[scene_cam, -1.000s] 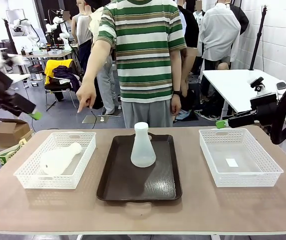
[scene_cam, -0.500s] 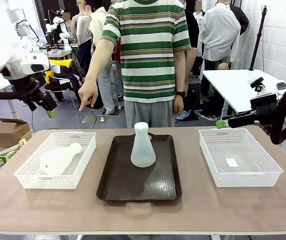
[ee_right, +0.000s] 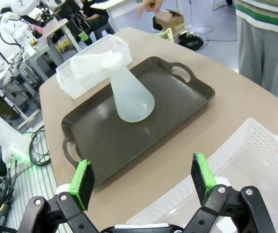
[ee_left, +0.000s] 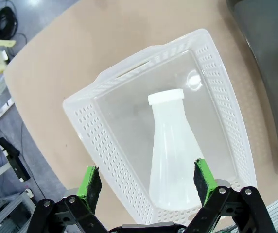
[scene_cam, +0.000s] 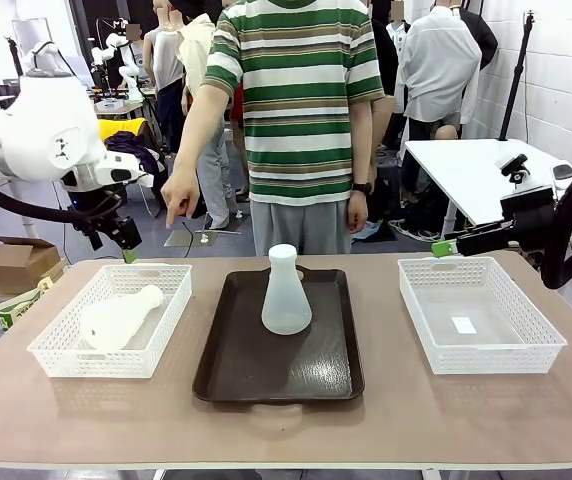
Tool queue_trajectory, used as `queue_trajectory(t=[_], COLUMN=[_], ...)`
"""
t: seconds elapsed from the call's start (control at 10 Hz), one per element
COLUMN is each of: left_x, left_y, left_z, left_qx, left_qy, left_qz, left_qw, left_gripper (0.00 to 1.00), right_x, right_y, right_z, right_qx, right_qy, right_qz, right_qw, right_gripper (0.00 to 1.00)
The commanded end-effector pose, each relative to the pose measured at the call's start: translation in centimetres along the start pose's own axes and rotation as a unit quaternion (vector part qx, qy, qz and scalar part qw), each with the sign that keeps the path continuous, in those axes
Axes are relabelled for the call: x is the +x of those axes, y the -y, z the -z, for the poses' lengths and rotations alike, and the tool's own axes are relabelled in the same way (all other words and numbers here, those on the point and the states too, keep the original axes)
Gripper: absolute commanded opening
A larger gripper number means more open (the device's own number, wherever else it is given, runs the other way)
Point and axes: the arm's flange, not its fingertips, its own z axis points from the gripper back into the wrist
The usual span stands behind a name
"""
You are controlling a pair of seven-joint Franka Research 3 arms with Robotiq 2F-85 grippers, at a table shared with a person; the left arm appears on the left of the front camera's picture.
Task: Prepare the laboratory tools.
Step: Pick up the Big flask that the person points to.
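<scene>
Your left gripper, jaws apart and empty, hovers over the far side of the white mesh basket at table left. The frosted white conical flask lies on its side inside, below the gripper, neck pointing far-right; this is the nearer gripper.

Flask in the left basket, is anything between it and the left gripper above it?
Nothing visible does. The left gripper hangs open over the flask, which lies on its side in the open-topped basket. The person's pointing hand is farther off, outside that path.
</scene>
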Motion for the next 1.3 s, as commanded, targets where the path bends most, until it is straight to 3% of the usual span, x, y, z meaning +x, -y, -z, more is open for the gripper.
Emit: queue_trajectory(t=[0.0,0.3,1.2], left_x=[0.7,1.4,2.7], left_y=[-0.8,-0.2,1.1], left_z=[1.5,4.8,10.7], left_qx=[-0.01,-0.049,-0.065], left_qy=[0.015,0.018,-0.026], left_qz=[0.01,0.021,0.06], left_qw=[1.0,0.998,0.996], left_gripper=[1.0,1.0,1.0], right_x=[-0.1,-0.1,-0.1], right_y=[-0.1,-0.1,-0.1], right_z=[0.0,0.0,0.0], right_qx=[0.0,0.0,0.0], right_qy=[0.0,0.0,0.0], right_qz=[0.0,0.0,0.0], right_qw=[1.0,1.0,1.0], right_gripper=[1.0,1.0,1.0])
